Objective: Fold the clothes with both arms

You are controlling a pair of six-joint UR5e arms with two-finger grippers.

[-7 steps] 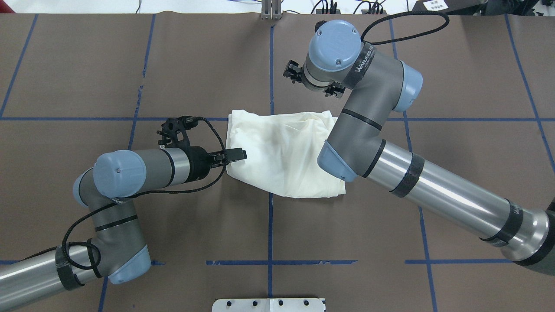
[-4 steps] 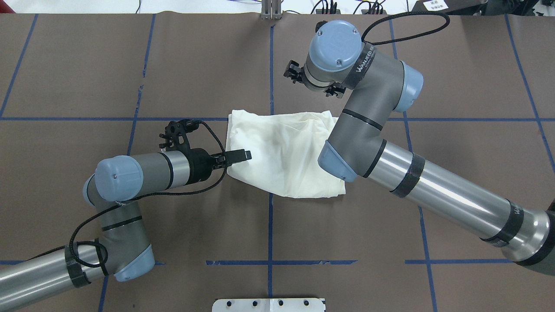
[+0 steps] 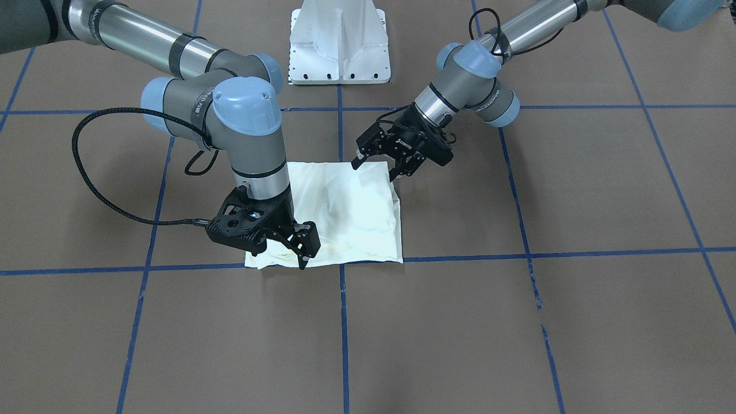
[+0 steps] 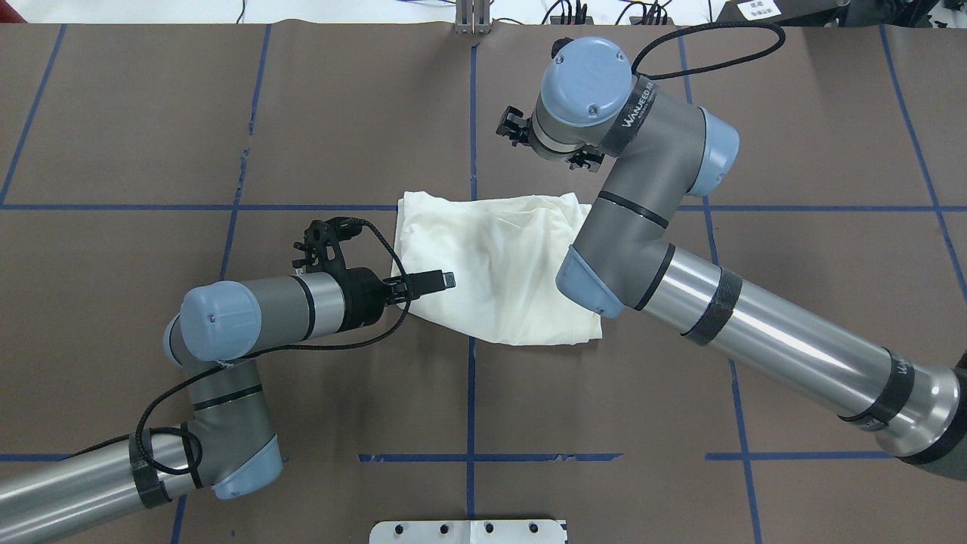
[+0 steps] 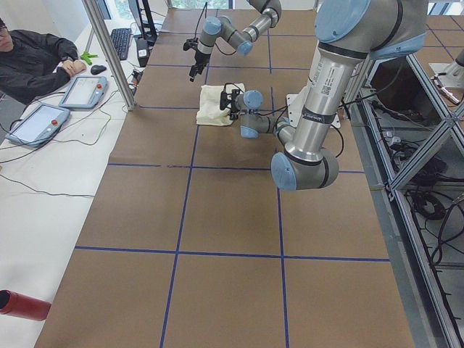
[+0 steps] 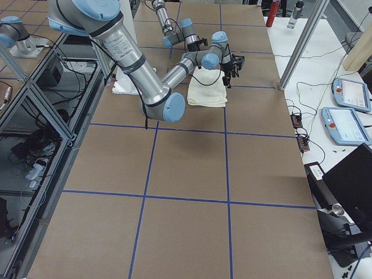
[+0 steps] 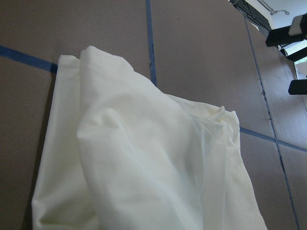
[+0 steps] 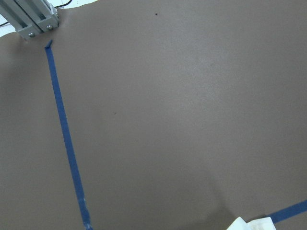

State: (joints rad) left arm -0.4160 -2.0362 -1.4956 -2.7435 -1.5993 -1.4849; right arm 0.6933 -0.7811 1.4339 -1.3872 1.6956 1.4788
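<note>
The clothes are one cream shirt (image 4: 491,264), folded into a rough rectangle at the table's middle, plain side up (image 3: 345,207). My left gripper (image 3: 375,171) hangs open just above the shirt's edge nearest the robot, nothing between its fingers. From overhead one of its fingers (image 4: 442,281) reaches over the shirt's left part. My right gripper (image 3: 280,256) is open and raised over the shirt's far corner, holding nothing; in the overhead view its fingers are visible. The left wrist view is filled with rumpled shirt (image 7: 144,158). Only a shirt corner (image 8: 254,224) shows in the right wrist view.
Brown table covering with blue tape lines (image 4: 470,378) lies all around. The white pedestal base (image 3: 339,52) stands at the robot's side. A seated person (image 5: 36,58) and tablets (image 5: 83,90) are at a side table beyond an aluminium post (image 5: 109,54).
The left arm has slid a little to the right, its gripper still at the shirt's left edge. The right wrist has barely moved. The shirt lies as before.
</note>
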